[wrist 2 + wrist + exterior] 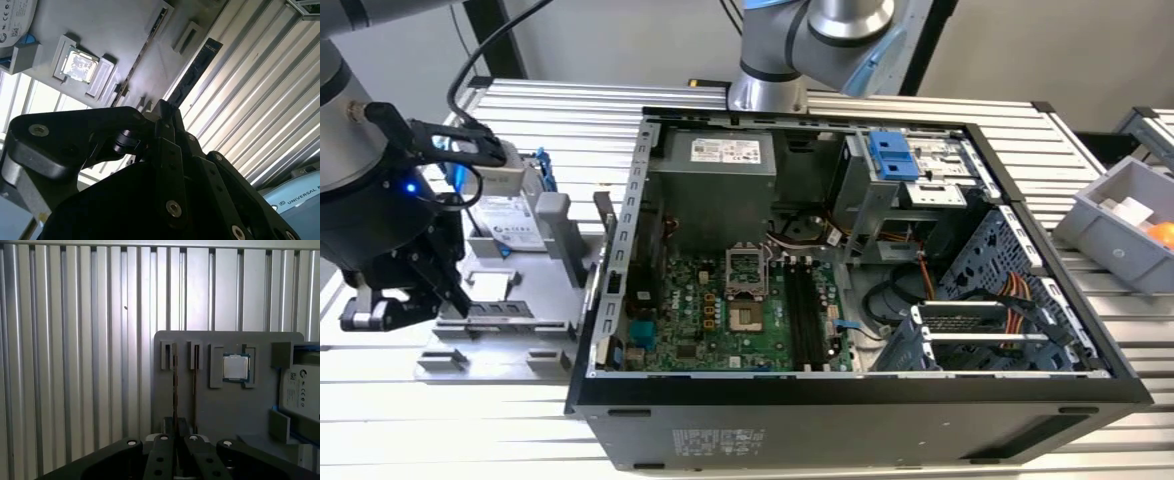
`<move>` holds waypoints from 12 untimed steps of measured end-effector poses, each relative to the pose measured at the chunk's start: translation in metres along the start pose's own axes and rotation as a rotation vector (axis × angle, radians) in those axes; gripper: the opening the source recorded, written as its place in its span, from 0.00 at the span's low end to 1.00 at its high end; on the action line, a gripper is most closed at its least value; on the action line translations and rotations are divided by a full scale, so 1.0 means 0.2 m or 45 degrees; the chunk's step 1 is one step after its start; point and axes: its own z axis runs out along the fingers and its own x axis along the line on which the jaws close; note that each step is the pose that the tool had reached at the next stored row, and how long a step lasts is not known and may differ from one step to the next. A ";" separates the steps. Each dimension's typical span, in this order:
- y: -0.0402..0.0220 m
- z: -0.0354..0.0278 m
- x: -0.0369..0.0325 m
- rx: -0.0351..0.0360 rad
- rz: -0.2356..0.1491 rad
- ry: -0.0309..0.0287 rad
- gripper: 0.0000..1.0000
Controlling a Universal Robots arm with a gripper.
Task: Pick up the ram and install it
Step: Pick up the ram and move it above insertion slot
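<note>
In both wrist views the ram point(200, 70) is a thin dark stick reaching out from between my fingertips. In the first wrist view the ram point(175, 385) is edge-on, just beside an empty slot of the grey fixture point(220, 405). My gripper point(177, 424) is shut on its near end, with the fingers drawn close together. The exterior view puts the gripper point(376, 310) low at the left, beside the fixture point(494, 300) and well away from the open computer case point(854, 400). The motherboard's black slots point(807, 320) lie bare inside the case.
On the fixture are a second thin stick point(195, 375) standing in its slot, a processor chip point(235, 366) and a hard drive point(507, 220). A second arm's base point(767, 90) stands behind the case. A grey bin point(1121, 220) sits at the exterior view's right on the slatted table point(75, 365).
</note>
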 end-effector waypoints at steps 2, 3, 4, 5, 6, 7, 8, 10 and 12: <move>0.000 -0.012 0.000 0.0000 0.001 0.0001 0.00; 0.000 -0.018 -0.001 0.0000 0.002 0.0001 0.00; 0.000 -0.023 -0.001 0.0001 0.004 0.0001 0.00; 0.000 -0.028 -0.001 0.0002 0.006 0.0001 0.00; 0.000 -0.032 -0.001 0.0002 0.008 0.0001 0.00; 0.000 -0.037 -0.001 0.0003 0.011 0.0000 0.00; 0.000 -0.042 -0.001 0.0004 0.013 0.0000 0.00; 0.001 -0.052 -0.002 0.0005 0.016 0.0000 0.00; 0.001 -0.062 -0.002 0.0006 0.018 0.0000 0.00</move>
